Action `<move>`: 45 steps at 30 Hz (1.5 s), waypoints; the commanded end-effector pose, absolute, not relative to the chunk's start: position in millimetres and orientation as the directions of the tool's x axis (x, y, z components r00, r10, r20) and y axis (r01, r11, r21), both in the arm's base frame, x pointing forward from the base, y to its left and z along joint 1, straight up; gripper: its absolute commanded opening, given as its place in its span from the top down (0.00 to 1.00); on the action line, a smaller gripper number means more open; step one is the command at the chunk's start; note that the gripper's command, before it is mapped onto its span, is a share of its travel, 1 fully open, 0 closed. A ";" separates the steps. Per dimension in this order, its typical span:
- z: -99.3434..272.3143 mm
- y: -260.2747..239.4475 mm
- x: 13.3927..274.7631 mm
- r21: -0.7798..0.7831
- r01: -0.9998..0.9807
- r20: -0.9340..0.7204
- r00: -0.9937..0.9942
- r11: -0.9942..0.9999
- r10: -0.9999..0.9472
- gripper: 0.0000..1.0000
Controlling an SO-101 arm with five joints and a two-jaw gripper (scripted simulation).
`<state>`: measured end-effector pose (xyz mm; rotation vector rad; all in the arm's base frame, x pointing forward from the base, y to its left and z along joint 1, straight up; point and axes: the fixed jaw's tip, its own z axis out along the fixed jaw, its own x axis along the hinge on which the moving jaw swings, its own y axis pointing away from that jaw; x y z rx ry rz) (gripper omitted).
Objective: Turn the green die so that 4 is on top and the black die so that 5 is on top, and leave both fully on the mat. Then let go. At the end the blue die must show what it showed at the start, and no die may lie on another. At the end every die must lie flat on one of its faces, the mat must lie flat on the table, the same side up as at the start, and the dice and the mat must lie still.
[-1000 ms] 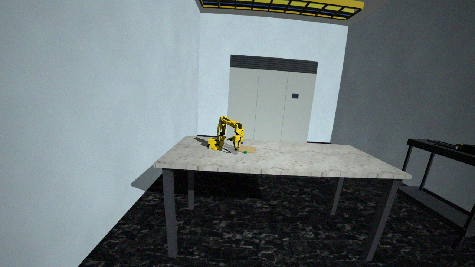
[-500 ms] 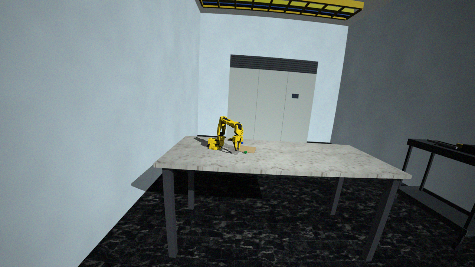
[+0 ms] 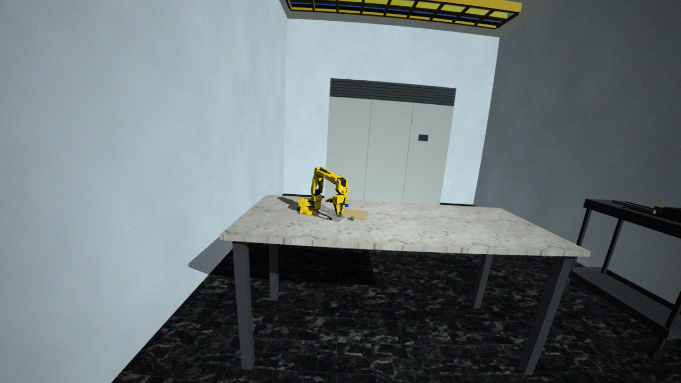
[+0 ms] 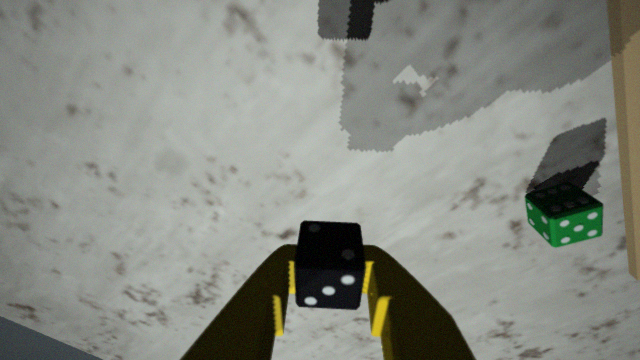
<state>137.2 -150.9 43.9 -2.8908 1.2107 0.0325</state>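
My gripper [image 4: 328, 280] is clamped on the black die [image 4: 328, 265], one finger on each side; its three-pip face is toward the wrist camera. Bare marble table [image 4: 150, 150] lies below and to the left. The green die [image 4: 564, 214] rests on the table to the right, just beside the mat [image 4: 627, 150] edge, not on it. In the exterior view a blue die [image 3: 346, 200] sits beside my arm [image 3: 328, 178].
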 end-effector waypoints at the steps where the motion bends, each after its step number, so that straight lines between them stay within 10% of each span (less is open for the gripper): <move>1: 53.8 -155.4 139.9 0.000 -0.710 0.041 0.703 -0.704 -0.710 1.00; 45: 37.7 -155.8 140.3 0.000 -0.710 0.041 0.703 -0.704 -0.710 1.00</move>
